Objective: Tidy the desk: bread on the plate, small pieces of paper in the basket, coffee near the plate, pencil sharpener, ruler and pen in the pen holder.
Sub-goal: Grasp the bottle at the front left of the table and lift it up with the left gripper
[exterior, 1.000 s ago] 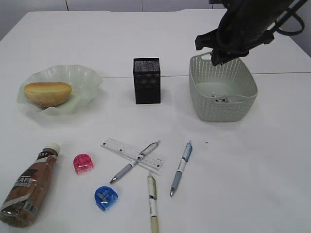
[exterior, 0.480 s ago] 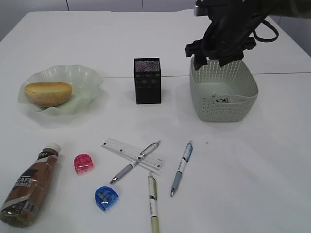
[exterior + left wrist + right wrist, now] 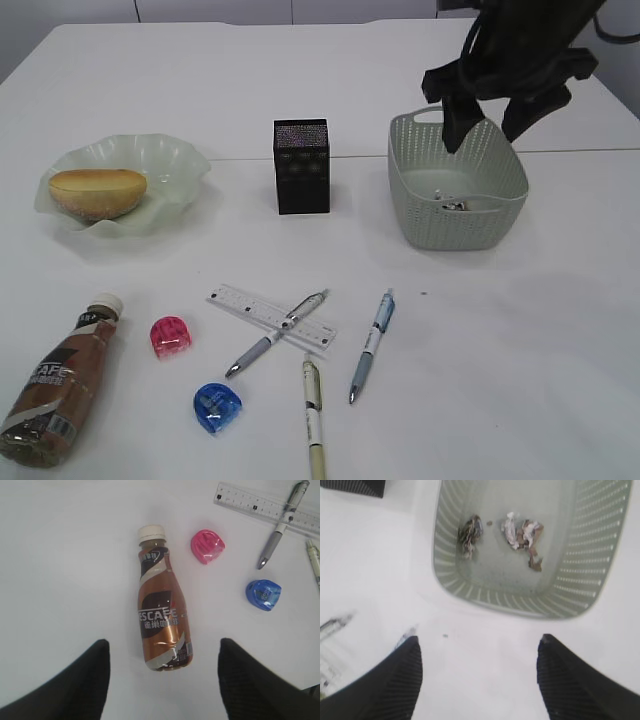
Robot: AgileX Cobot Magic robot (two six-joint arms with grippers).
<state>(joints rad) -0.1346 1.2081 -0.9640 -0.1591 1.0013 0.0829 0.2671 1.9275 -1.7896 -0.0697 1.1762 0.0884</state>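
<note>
The white counter [image 3: 520, 330] carries every item. My right gripper [image 3: 497, 115] hangs with jaws spread wide and empty above the basket [image 3: 445, 555]; crumpled paper scraps [image 3: 522, 532] lie on the basket floor directly below. My left gripper [image 3: 162, 680] stands wide, empty, over the lying coffee bottle [image 3: 161, 617].

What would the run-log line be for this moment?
right end effector: open above basket | paper: in basket | bread: on plate | coffee: lying on desk
</note>
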